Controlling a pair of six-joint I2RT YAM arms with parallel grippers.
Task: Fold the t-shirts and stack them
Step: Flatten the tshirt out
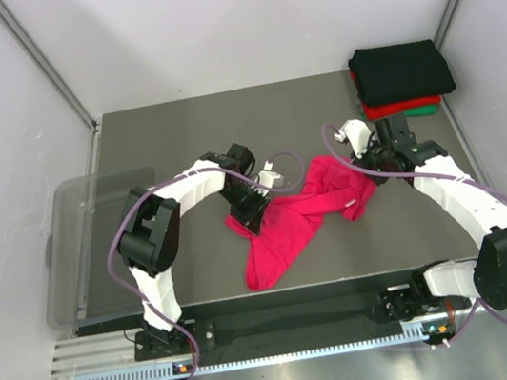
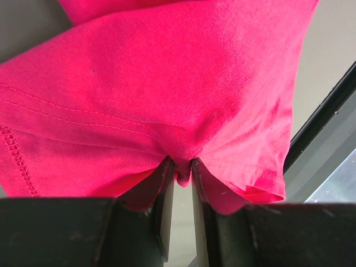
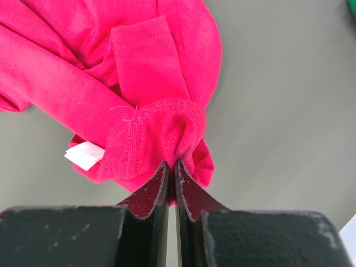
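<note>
The left gripper [image 2: 181, 177] pinches a narrow fold of the magenta-pink t-shirt [image 1: 307, 208] near its stitched hem, jaws nearly together. The right gripper [image 3: 171, 169] is clamped on a bunched edge beside the white neck label [image 3: 84, 154]. The shirt lies crumpled mid-frame on the table [image 1: 177, 134]. The folded black, red and green t-shirts [image 1: 401, 75] sit stacked upper right.

Clear plastic bin [image 1: 63, 278] sits at left edge of grey tabletop [image 1: 224, 127], partly overhanging. White enclosure walls [image 1: 236, 19] behind.

Four t-shirts [image 1: 290, 227], one bin [image 1: 63, 278].
</note>
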